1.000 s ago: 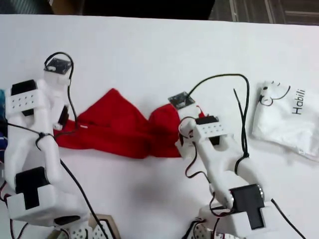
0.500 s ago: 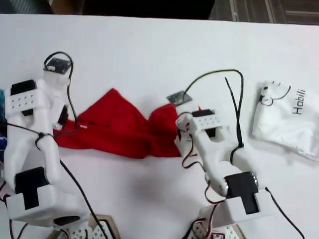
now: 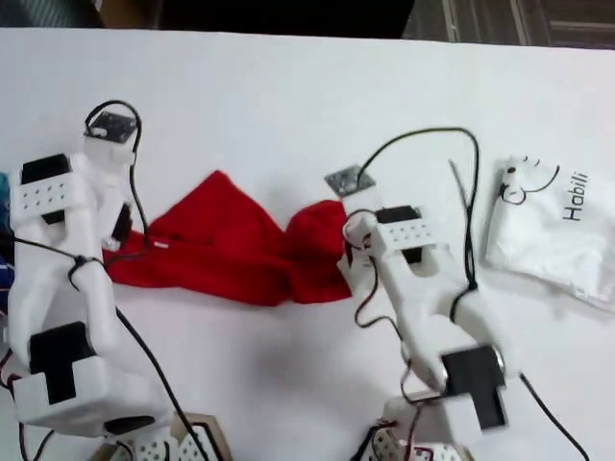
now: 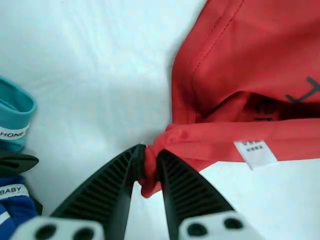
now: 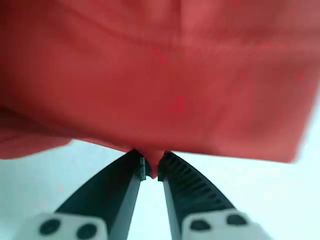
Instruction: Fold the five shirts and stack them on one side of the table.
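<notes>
Over the last second the right arm (image 3: 423,298) has swayed a little and its wrist has ended slightly farther up the worktop (image 3: 288,86). The left arm (image 3: 67,288) has kept still, and the red shirt (image 3: 226,245) between them has barely shifted.

That shirt lies crumpled on the worktop with its long axis running side to side from one arm to the other. One bunched peak points toward the far edge. Its left end narrows to a twisted corner, and beside it the cloth gapes at a stitched edge.

A white shirt (image 3: 553,230) lies well apart from the red shirt, beyond its right end and past the right arm. A teal garment (image 4: 15,115) and a blue one (image 4: 10,210) lie near the red shirt's left end.

The left claw (image 4: 147,170) is pressed together on the twisted left corner. The right claw (image 5: 150,167) is nipping a small fold at the lower edge of the right end. A small white tag (image 4: 255,152) is sewn near the left corner.

The cloth looks light, soft and limp, so it will likely sag and bunch between the two holds instead of keeping a crease. Stitched hems and corners seem the surest places to take hold, since thin single layers may slip free.
</notes>
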